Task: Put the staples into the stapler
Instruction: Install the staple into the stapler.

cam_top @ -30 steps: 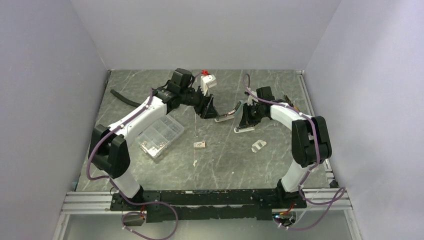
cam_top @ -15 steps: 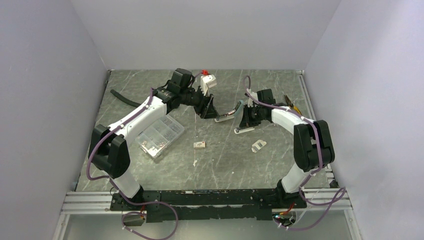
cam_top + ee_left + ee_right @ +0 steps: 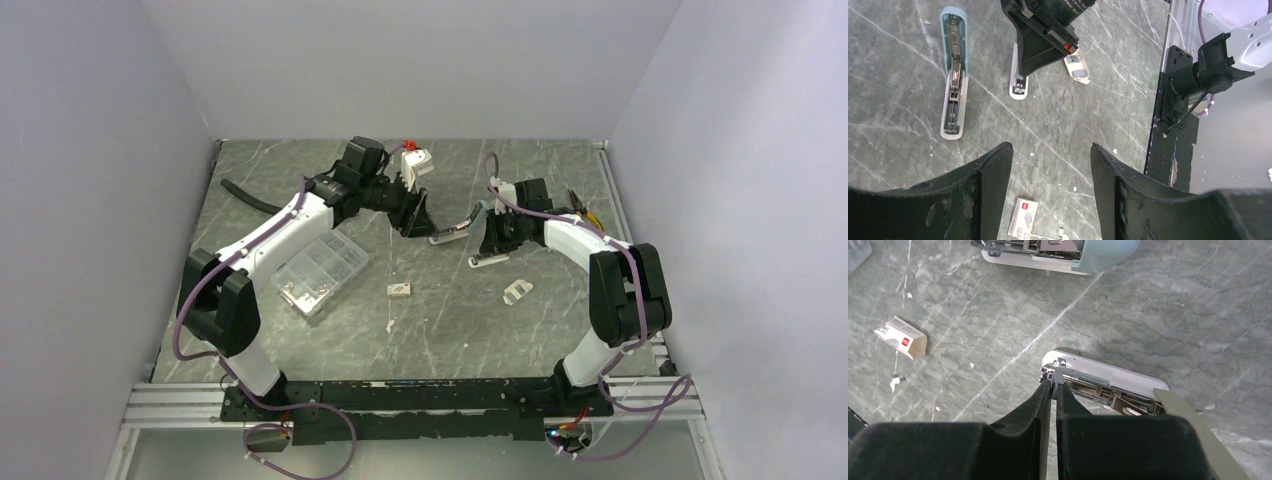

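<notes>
Staples sit in a tiny white cardboard box with a red mark (image 3: 400,289) (image 3: 1024,223) (image 3: 900,337), which lies alone on the grey marbled surface (image 3: 450,330), nearer the arm bases than both staplers and apart from either claw. The right claw (image 3: 490,245) (image 3: 1053,385) has its fingers pressed almost together, with the tips down against the front end of the white stapler (image 3: 488,259) (image 3: 1018,89) (image 3: 1108,380) at its bare metal rail. Whether they pinch any part of it cannot be told. Just beyond it, the pale blue stapler (image 3: 455,228) (image 3: 953,75) (image 3: 1058,250) lies open with its metal channel facing up. The left claw (image 3: 413,218) (image 3: 1050,149) hangs spread above the surface near that stapler's end, holding nothing. A clear plastic compartment case (image 3: 320,270) rests beside the left arm, and a small white piece (image 3: 517,291) (image 3: 1077,67) lies near the right arm.
</notes>
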`<state>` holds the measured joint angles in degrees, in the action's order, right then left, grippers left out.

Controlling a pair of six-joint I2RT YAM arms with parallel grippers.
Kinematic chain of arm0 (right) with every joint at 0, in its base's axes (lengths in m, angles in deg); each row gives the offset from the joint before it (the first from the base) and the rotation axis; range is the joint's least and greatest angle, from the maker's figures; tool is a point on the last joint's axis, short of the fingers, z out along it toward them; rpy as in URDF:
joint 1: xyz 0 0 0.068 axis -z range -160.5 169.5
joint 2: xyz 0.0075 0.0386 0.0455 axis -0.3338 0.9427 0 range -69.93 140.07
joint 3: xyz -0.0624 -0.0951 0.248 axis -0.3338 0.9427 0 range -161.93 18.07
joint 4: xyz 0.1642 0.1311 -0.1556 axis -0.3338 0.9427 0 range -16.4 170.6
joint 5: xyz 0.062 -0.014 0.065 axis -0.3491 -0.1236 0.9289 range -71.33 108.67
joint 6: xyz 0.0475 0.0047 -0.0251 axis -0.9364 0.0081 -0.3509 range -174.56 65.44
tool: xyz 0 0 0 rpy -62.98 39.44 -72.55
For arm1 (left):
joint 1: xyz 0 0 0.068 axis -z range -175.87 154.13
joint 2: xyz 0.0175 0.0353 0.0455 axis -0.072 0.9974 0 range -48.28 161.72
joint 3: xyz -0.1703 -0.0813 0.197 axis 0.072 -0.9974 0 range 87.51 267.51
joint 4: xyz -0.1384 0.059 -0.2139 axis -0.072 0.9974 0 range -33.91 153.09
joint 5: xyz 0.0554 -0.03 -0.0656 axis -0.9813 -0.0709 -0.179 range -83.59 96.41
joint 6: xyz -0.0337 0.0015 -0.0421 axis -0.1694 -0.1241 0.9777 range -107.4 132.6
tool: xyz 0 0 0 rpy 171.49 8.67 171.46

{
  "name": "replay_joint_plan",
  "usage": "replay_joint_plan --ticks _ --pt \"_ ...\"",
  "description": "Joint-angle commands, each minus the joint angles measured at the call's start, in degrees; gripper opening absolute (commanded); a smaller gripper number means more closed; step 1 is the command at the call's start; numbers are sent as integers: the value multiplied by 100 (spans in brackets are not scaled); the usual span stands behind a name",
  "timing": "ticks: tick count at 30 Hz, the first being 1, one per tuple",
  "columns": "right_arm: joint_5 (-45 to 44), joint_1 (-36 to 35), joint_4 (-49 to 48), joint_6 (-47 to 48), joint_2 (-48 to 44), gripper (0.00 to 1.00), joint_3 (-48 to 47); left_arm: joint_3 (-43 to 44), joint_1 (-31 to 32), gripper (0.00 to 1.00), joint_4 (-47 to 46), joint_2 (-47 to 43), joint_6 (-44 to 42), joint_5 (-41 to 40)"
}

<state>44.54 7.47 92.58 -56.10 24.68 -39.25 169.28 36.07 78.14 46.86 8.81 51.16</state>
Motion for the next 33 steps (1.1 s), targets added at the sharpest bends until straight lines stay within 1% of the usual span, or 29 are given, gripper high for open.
replay_joint_plan --ticks 1,13,15,33 --pt "3 -29 -282 349 -224 0 46 112 -29 64 -120 -92 -7 86" --pt "241 -37 -242 163 -205 0 60 110 -31 64 -113 -75 -18 95" --pt "255 -36 -235 12 -197 0 71 109 -35 64 -117 -82 -21 95" --pt "152 -45 -323 -3 -126 0 119 100 -31 64 -104 -105 -29 107"
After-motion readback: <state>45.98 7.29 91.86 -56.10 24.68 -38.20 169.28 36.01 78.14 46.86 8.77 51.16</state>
